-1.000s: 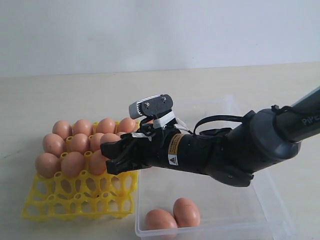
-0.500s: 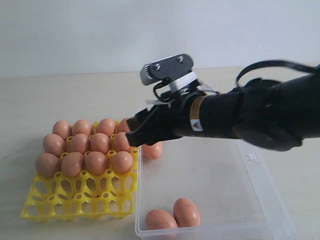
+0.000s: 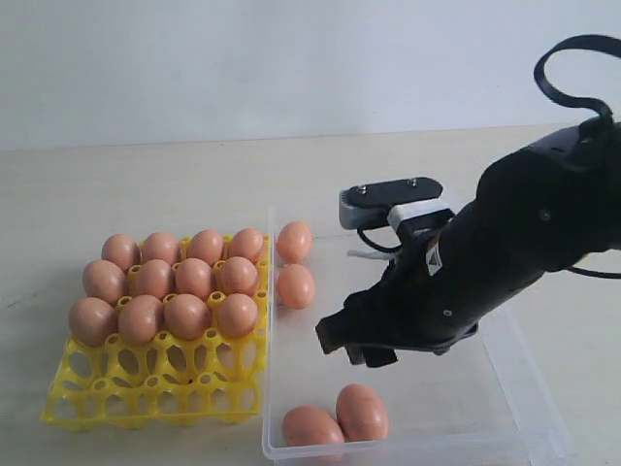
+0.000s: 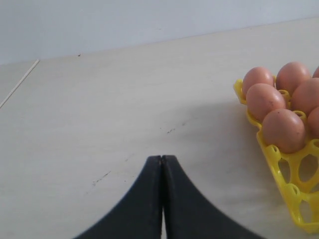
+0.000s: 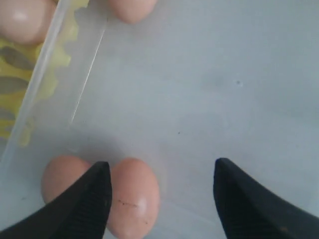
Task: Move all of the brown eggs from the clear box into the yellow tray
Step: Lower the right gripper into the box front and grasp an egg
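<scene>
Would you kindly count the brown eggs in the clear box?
4 eggs: two beside the yellow tray, two at the near edge of the clear box; the arm may hide others.

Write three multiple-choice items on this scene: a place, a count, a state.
1. In the exterior view, the yellow tray sits where from the clear box? A left; B right; C inside it.
2. How many brown eggs lie in the clear box? A two; B four; C six.
3. The right tool is: A open, empty; B shut on an egg; C shut, empty.
Answers: A, the tray lies beside the box's left wall; B, two pairs show inside; A, its jaws stand wide apart, gripping nothing.
</scene>
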Controlling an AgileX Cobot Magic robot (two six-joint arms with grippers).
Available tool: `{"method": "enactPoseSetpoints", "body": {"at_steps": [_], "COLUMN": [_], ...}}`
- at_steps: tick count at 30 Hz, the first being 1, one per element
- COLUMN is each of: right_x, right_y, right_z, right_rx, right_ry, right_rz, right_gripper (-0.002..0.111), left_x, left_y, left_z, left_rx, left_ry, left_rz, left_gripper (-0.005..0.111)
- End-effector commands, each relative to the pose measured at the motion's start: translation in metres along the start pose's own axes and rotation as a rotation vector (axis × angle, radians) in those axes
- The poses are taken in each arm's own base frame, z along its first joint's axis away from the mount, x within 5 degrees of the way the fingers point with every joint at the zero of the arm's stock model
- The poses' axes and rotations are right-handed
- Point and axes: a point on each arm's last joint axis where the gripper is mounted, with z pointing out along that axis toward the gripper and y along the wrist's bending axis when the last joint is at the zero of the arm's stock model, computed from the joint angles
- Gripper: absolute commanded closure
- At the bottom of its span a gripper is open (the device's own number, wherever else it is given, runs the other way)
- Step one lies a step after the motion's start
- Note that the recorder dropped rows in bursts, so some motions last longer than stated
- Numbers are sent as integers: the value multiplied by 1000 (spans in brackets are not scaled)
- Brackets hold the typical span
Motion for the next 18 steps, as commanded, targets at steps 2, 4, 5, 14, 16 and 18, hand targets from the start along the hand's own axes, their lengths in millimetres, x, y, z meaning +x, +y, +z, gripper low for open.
{"method": "enactPoseSetpoints", "body": {"at_steps": [2,4,5,14,16,18], "right_x": [10,11,12,15,15,14], "right_y": [4,4,6,10,13,13], "right_z": [17,19,20,19,20,23], "right_rx": [-17,-19,-27,-61,-72,-76], "right_ry": [116,135,139,160,157,153], "right_rz": [-9,-21,-17,-11,-34,-27], "right_gripper": [50,50,50,50,50,50], "left_x": [-2,-2,-2,-2,-2,-2], "left_y": [0,0,0,0,0,0], "left_z": [-1,-1,-1,-1,-1,-1], "left_rx": [7,7,7,7,7,7], "left_ry": [-20,-20,-20,-20,-20,-20], "left_rz": [-7,-7,-7,-7,-7,-7], "left_gripper": [107,107,107,107,107,107]}}
